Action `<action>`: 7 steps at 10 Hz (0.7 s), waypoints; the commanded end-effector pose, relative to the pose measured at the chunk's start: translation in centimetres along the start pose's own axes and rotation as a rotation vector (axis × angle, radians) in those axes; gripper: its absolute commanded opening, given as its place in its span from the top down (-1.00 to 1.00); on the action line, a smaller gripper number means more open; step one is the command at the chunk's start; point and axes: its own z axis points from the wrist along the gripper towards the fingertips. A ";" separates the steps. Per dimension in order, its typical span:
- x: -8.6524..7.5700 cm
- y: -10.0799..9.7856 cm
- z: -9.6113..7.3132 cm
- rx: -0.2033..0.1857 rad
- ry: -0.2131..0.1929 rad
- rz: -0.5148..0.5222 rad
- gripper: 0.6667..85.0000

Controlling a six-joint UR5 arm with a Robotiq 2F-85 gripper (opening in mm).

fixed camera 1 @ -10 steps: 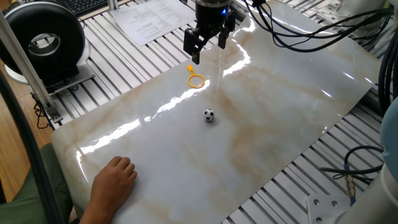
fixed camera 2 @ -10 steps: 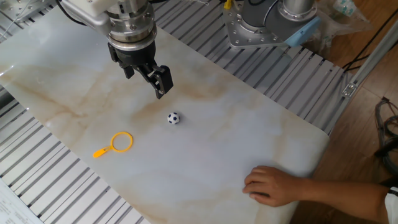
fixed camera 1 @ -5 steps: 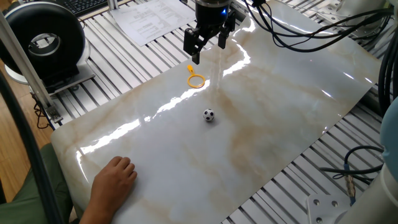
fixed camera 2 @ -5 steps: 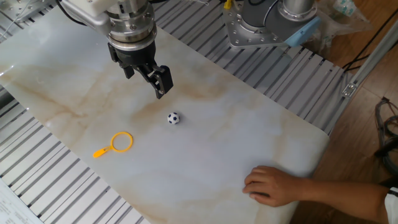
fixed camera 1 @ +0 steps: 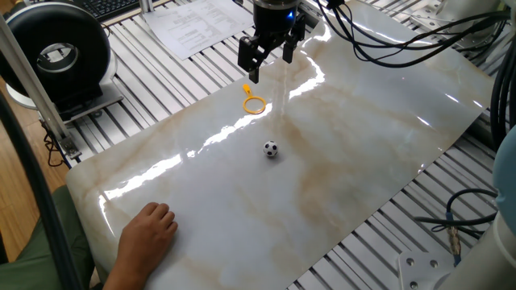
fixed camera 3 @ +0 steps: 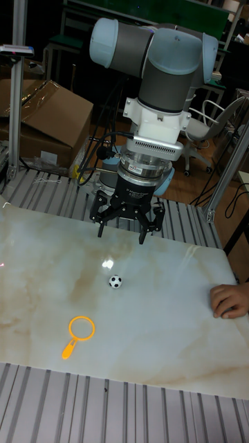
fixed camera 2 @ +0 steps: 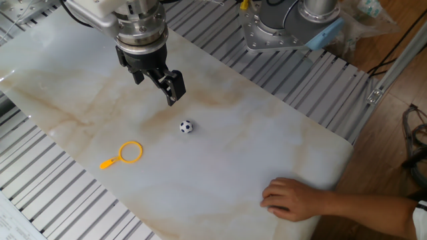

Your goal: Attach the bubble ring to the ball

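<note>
The bubble ring (fixed camera 1: 254, 103) (fixed camera 2: 126, 153) (fixed camera 3: 79, 330) lies flat on the marble sheet, a yellow-orange hoop with a short stub handle. The small black-and-white ball (fixed camera 1: 270, 149) (fixed camera 2: 186, 126) (fixed camera 3: 115, 282) rests on the sheet a short way from it, not touching it. My gripper (fixed camera 1: 268, 64) (fixed camera 2: 155, 85) (fixed camera 3: 122, 232) hangs open above the sheet with nothing between its fingers, off to one side of both the ring and the ball.
A person's hand (fixed camera 1: 149, 228) (fixed camera 2: 291, 197) (fixed camera 3: 229, 300) rests on the marble sheet (fixed camera 1: 355, 137) near one edge. A black round device (fixed camera 1: 56, 52) and papers (fixed camera 1: 193, 24) lie beyond the sheet. Cables (fixed camera 1: 403, 32) hang near the arm.
</note>
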 end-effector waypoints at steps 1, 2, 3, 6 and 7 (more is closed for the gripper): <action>0.0 0.2 0.0 0.000 0.000 0.000 -0.98; -5.5 2.6 -0.6 -0.102 -0.206 0.134 0.98; -5.5 2.6 -0.6 -0.097 -0.208 0.134 0.98; -5.5 2.6 -0.6 -0.097 -0.209 0.134 0.98; -5.5 2.6 -0.6 -0.097 -0.209 0.134 0.98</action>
